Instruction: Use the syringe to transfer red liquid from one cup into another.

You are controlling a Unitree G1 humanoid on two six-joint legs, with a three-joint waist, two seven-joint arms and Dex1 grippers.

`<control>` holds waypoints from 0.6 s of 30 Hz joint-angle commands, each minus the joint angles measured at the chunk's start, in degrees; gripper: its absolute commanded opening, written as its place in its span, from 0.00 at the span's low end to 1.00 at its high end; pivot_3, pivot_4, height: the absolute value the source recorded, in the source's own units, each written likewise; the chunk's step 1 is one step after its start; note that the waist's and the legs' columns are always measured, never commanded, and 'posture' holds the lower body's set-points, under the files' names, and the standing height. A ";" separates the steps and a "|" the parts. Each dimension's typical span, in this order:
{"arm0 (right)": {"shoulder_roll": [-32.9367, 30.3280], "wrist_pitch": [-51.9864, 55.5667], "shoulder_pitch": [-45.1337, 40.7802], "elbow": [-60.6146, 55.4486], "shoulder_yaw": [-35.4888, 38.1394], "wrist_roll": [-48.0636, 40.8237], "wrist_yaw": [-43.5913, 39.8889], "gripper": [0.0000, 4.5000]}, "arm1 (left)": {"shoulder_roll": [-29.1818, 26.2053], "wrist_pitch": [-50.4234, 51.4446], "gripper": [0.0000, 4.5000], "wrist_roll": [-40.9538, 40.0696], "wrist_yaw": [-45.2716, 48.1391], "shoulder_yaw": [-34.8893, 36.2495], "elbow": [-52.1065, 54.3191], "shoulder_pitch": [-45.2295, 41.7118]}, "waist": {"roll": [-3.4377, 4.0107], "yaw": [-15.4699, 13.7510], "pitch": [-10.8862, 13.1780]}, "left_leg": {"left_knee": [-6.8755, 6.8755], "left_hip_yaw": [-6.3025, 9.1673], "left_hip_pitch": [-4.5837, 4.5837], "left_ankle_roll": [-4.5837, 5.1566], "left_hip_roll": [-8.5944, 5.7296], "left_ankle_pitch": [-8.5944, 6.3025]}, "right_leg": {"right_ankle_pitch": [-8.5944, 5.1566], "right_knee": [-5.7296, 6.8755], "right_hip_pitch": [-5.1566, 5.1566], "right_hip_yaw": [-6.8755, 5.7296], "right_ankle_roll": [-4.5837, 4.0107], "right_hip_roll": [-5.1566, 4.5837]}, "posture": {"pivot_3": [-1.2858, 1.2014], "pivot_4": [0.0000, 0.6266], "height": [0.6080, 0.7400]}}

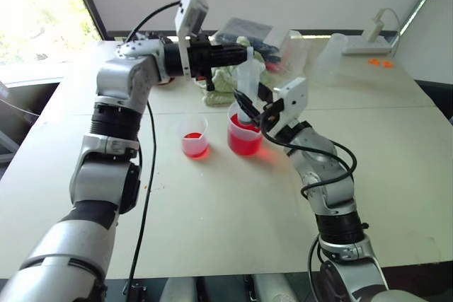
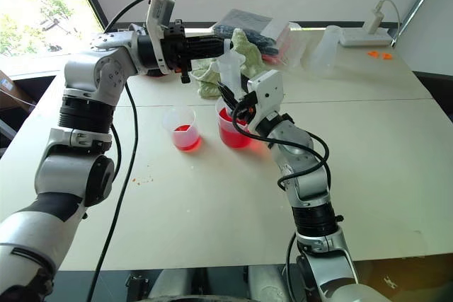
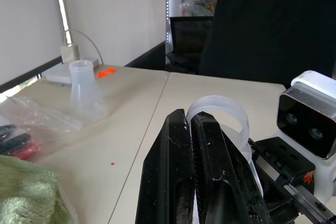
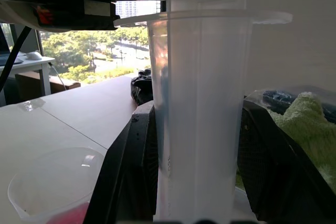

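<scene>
A: The table (image 1: 212,231) carries the wide beaker (image 1: 243,136) of red liquid (image 1: 244,144) at centre frame; the small cup (image 1: 194,136) sits just left of it.

B: And the syringe (image 1: 248,83)?

A: Upright over the beaker, barrel pinched by the right tool (image 1: 252,105). The left tool (image 1: 244,54), pressed together, seems to sit at the plunger top.

B: Then keep the barrel vertical, tip submerged, and draw slowly.

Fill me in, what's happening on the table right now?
The right gripper holds the syringe upright by its barrel, tip down in the larger beaker of red liquid. The left gripper, shut, is at the plunger top. The small cup beside the beaker already holds some red liquid.
</scene>
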State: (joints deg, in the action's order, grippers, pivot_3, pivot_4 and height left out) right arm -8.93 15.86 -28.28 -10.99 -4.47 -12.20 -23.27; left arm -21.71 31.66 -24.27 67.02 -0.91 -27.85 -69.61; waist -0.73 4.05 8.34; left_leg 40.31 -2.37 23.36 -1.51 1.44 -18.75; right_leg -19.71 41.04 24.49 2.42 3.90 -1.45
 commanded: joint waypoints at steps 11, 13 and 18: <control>1.45 0.31 1.80 -0.09 -2.83 -0.04 -1.33 0.32 | 1.06 -0.32 0.01 -2.86 -1.54 3.24 3.85 -3.43 | 0.00 0.01 0.00 | 0.00 0.00 0.00 0.00 0.00 0.00 | 0.00 0.00 0.00 0.00 0.00 0.00 | 0.52 0.24 1.00; 1.48 0.18 1.95 -0.06 -2.92 0.07 -1.36 0.32 | 1.04 -0.36 0.01 -2.97 -1.72 3.42 3.84 -3.61 | 0.00 0.01 0.00 | 0.00 0.00 0.00 0.00 0.00 0.00 | 0.00 0.00 0.00 0.00 0.00 0.00 | 0.52 0.24 1.00; 1.70 0.00 1.98 0.20 -3.02 0.17 -1.42 0.32 | 0.71 -0.70 0.01 -3.22 -2.12 4.34 2.96 -4.68 | 0.00 -0.01 0.00 | 0.01 0.00 0.00 0.00 0.00 0.00 | 0.00 0.00 0.00 0.00 0.00 0.00 | 0.52 0.24 1.00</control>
State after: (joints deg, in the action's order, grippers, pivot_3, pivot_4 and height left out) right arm -7.88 15.72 -27.13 -10.99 -4.31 -12.07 -23.23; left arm -21.23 32.26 -24.47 66.15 -0.44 -27.85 -69.65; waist -0.73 4.03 8.34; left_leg 40.32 -2.37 23.36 -1.51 1.44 -18.75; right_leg -19.71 41.05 24.49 2.42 3.90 -1.45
